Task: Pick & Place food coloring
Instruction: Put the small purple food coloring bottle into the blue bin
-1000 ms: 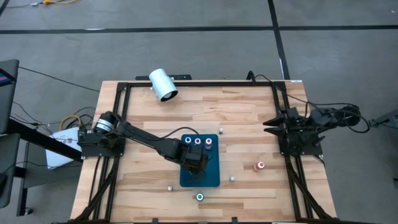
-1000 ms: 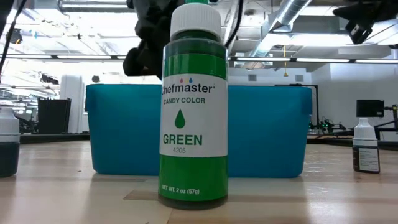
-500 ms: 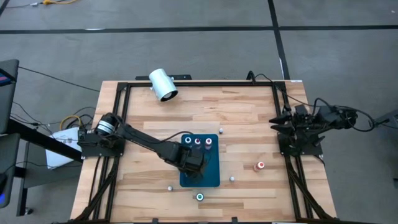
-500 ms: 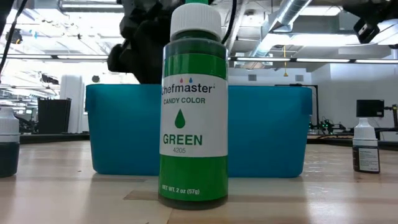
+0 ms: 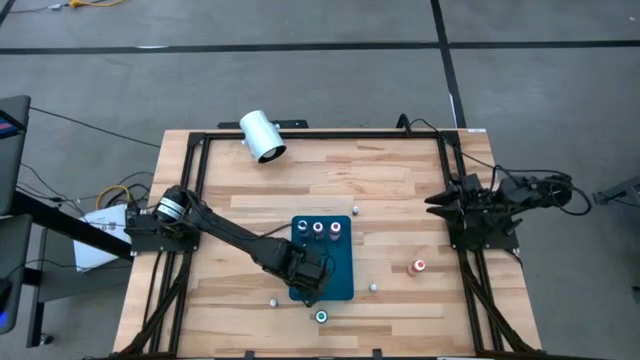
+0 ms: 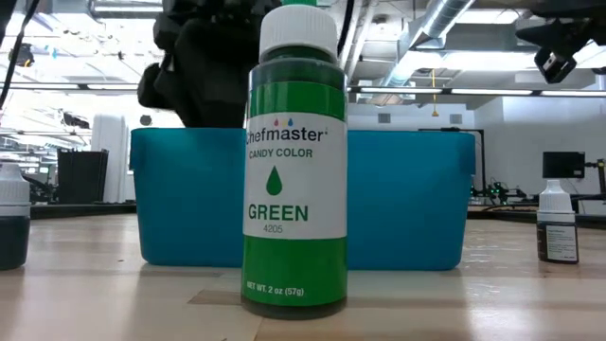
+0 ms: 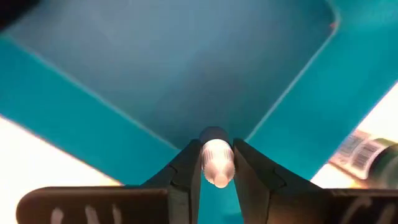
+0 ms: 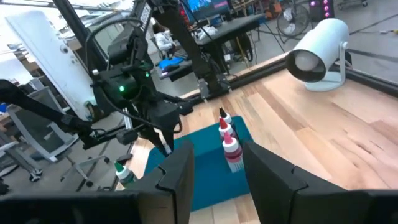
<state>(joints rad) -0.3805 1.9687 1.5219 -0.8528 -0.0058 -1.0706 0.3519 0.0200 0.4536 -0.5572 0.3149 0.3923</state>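
My left gripper hangs over the front part of the blue bin. In the left wrist view it is shut on a tiny food coloring bottle with a whitish top, held above the bin's floor. Three bottles stand in a row at the bin's far end. A green-topped bottle stands on the table in front of the bin and fills the low view. A red-topped bottle stands to the right. My right gripper is open and empty at the table's right edge.
A big white cylinder lies at the table's back left. Small whitish bottles stand behind the bin, at its right front and its left front. Black frame rails run along the table's sides.
My left gripper has moved from the bin's middle toward its front edge with the bottle in it. The right arm has shifted slightly at its place.
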